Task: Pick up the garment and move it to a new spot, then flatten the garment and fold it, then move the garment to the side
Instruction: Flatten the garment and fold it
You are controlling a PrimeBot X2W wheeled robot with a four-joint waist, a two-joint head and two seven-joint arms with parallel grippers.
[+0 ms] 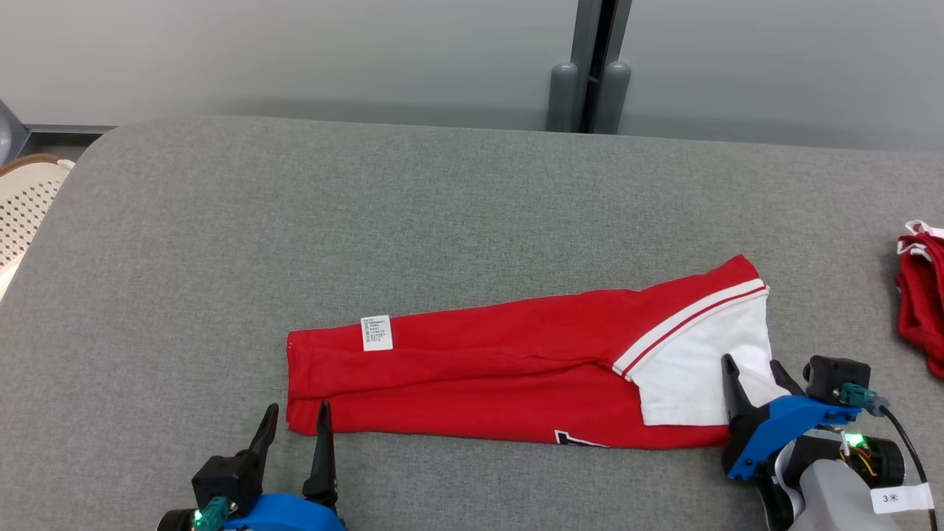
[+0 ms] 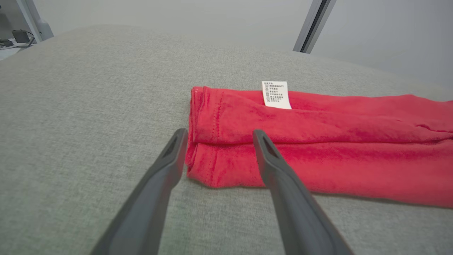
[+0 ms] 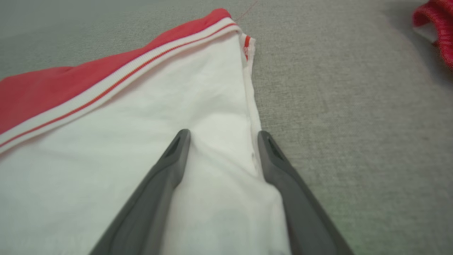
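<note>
since the garment [image 1: 479, 369] lies as a long narrow band, doubled lengthwise, towards the near side of the grey cloth-covered table [image 1: 369, 221], the folding step is judged to be in hand. the left gripper [image 1: 298, 407] is set at the band's red hem corner with its jaws spread. the right gripper [image 1: 751, 361] is poised over the white end, its jaws likewise apart. nothing is grasped by either. a crosswise fold is probably called for next, so an end would have to be pinched through all its layers. a second red cloth [image 1: 922, 295] is seen at the table's right edge, well apart. a pale wall and a grey post [image 1: 590, 74] are seen behind.
</note>
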